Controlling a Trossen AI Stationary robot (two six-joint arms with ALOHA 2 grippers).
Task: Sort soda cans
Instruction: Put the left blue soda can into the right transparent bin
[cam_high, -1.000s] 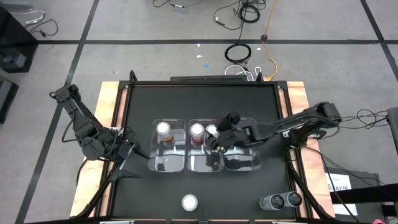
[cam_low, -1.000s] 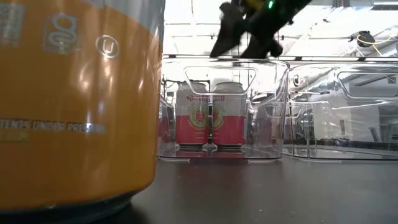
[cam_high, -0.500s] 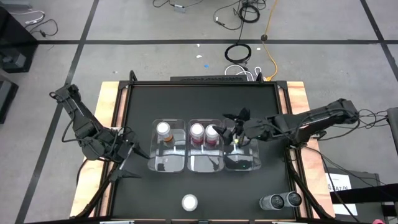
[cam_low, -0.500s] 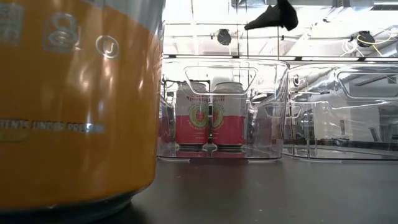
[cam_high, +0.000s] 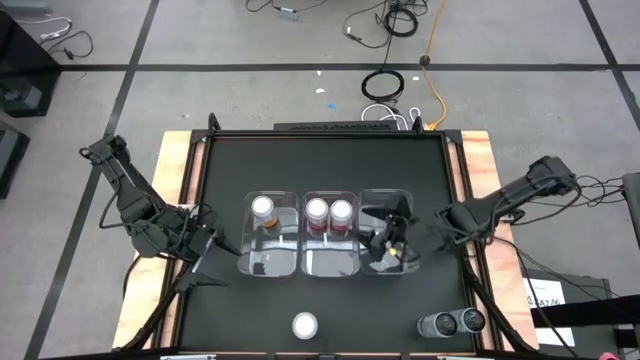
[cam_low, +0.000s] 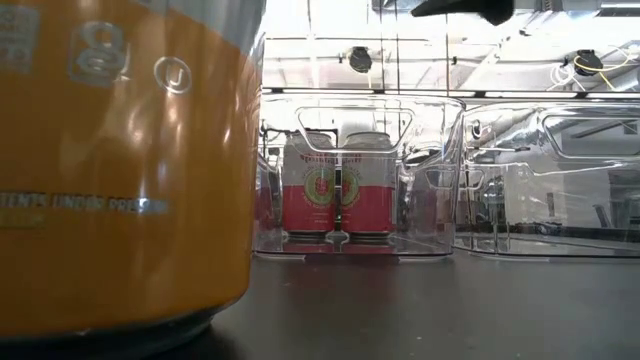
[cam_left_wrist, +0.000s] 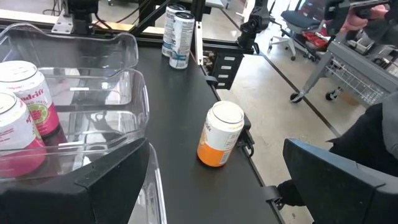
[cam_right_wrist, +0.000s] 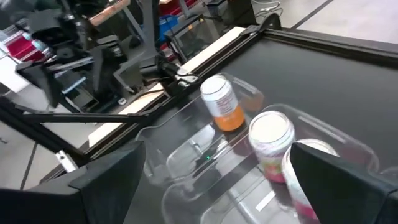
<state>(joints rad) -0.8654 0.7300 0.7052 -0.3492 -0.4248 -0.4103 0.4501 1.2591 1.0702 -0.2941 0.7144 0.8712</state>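
Observation:
Three clear bins stand side by side mid-table. One orange can (cam_high: 262, 208) stands in the left bin (cam_high: 268, 262), and two red cans (cam_high: 317, 210) (cam_high: 341, 211) stand in the middle bin (cam_high: 330, 262). A second orange can (cam_high: 305, 325) (cam_left_wrist: 221, 134) (cam_low: 120, 170) stands at the near edge. Two silver cans (cam_high: 453, 322) (cam_left_wrist: 177, 28) stand at the near right corner. My right gripper (cam_high: 378, 235) (cam_right_wrist: 217, 186) hovers open over the right bin (cam_high: 400, 262), touching nothing. My left gripper (cam_high: 210, 250) (cam_left_wrist: 217, 180) waits open, left of the bins.
The table has a raised frame and wooden side strips (cam_high: 180, 170). Bare black surface lies behind the bins (cam_high: 320, 160) and in front of them between the near cans. Cables lie on the floor beyond the far edge. An office chair (cam_left_wrist: 298, 18) stands in the room.
My right gripper has drawn back from over the red cans in the middle bin toward the table's right, coming over the right bin, and has risen toward the top of the low view. The cans have stayed where they were.

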